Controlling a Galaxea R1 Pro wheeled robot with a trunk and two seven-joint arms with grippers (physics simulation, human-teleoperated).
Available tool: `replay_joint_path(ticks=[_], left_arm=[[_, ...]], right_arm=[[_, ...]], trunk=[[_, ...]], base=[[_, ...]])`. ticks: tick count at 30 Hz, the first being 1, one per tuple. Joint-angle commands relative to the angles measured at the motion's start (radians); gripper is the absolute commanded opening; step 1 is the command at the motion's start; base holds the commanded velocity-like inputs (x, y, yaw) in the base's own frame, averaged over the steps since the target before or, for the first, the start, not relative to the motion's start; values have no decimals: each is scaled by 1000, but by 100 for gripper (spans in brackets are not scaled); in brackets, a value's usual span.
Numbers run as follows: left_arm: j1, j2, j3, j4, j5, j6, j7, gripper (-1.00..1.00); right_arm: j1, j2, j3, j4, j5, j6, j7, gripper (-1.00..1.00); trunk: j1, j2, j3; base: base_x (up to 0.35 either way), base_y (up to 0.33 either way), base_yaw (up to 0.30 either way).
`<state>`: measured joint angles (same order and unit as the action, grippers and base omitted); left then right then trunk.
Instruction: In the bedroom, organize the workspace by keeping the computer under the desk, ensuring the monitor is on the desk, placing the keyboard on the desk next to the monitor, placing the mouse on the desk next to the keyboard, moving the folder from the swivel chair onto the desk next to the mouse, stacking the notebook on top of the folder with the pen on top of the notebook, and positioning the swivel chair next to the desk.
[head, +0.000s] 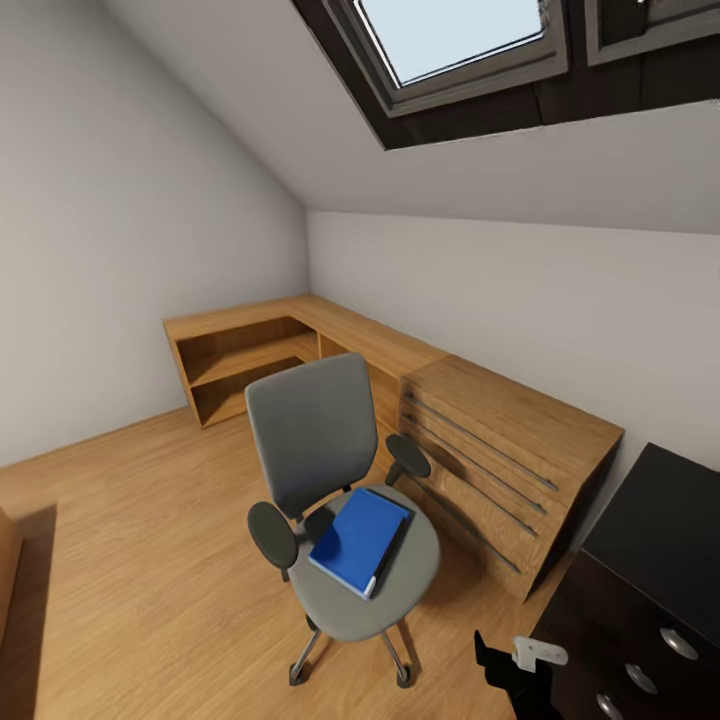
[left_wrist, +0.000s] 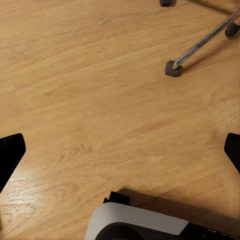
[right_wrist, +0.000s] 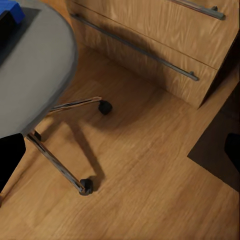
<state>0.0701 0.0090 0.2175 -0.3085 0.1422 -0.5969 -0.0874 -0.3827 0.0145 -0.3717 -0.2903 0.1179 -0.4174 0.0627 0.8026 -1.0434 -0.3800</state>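
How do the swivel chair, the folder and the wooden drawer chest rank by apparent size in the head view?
1. Swivel chair and wooden drawer chest: similar, and the chair is nearer, so unranked.
2. Folder: clearly smallest.

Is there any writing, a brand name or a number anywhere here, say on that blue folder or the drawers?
None can be read. The folder on the swivel chair has a plain blue cover, the wooden drawer chest shows only bare metal handles, and the desk drawers carry knobs without labels.
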Motion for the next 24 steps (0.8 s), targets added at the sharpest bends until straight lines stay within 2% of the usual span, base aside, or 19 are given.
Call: replay_joint_path(ticks=[1, 10, 24], left_arm=[[0, 0, 2, -1, 10, 0, -9, 100], [0, -1, 2, -1, 11, 0, -9, 100], [0, -1, 2, -1, 11, 0, -9, 100]], right_arm=[[-1, 2, -9, 1, 10, -7, -5, 100], [-1, 19, -8, 23, 12, -88, -53, 100], [-1, 21, -7, 48, 12, -108, -58, 100]], trunk=[[0, -1, 1], [0, -1, 16], [0, -1, 38]], base=[[-1, 2, -6], [0, 1, -2], [0, 0, 0]])
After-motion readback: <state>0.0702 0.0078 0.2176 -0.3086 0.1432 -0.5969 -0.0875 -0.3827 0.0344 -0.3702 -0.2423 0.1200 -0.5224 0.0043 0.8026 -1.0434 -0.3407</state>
